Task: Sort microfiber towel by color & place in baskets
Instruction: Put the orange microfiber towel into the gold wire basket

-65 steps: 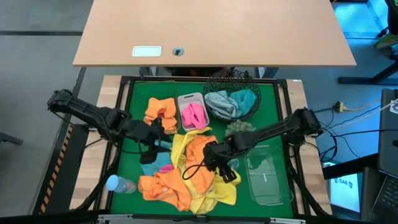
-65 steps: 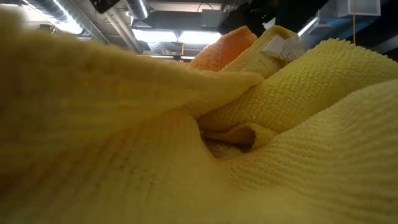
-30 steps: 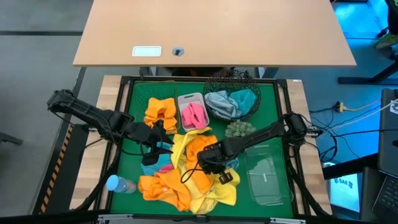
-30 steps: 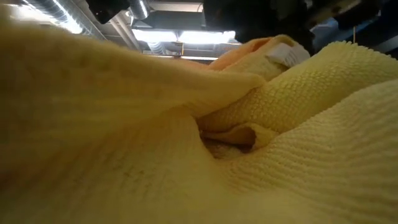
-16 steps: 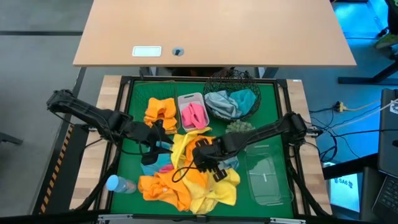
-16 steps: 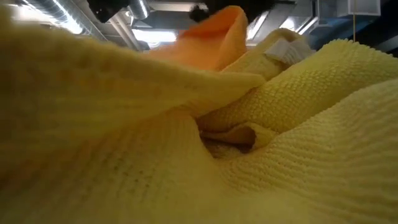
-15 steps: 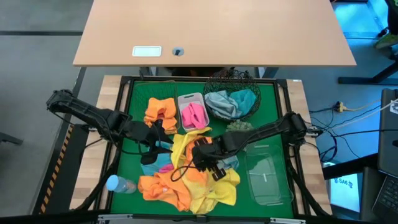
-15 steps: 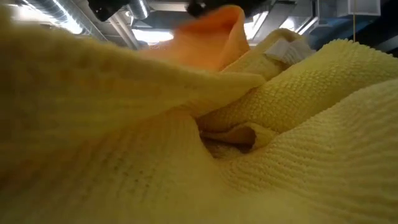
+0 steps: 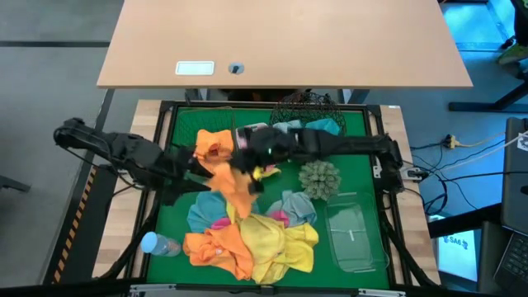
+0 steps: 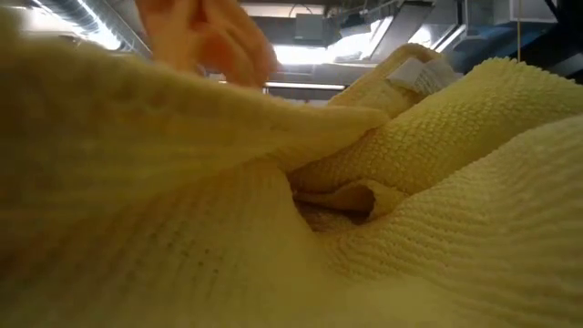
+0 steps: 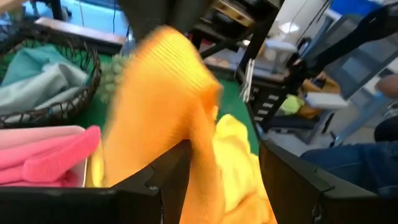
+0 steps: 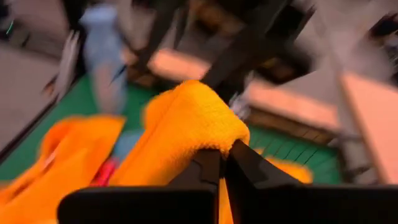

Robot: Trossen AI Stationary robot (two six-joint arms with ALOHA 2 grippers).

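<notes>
My right gripper (image 9: 247, 162) reaches across the mat's far half and is shut on an orange towel (image 9: 229, 183), next to the dark wire-grid basket (image 9: 198, 132) that holds orange towels (image 9: 213, 145). My left gripper (image 9: 191, 171) is open just left of the hanging towel, which shows between its fingers in the left wrist view (image 11: 180, 118); whether they touch it I cannot tell. The white tub (image 9: 252, 130) holds pink towels. The round black mesh basket (image 9: 307, 107) holds teal towels. The clear tray (image 9: 356, 238) lies at the near right. My right gripper pinches a bunched fold of the orange towel (image 12: 202, 127) between its two shut fingers (image 12: 245, 168). The towel is lifted above the mat and hangs slack below the gripper, its lower end (image 9: 239, 205) over the pile.
A pile of orange (image 9: 216, 247), yellow (image 9: 285, 243) and light blue (image 9: 295, 206) towels lies on the near half of the mat. A spiky ball plant (image 9: 319, 177) stands at the middle right. A clear bottle (image 9: 153, 243) lies at the near left. Yellow towel (image 10: 410, 210) fills the low view.
My right gripper has pulled the orange towel up out of the pile and carried it toward the far left, up to the grid basket. The towel now hangs clear instead of lying on the yellow one. My left arm has drawn back a little toward the left edge.
</notes>
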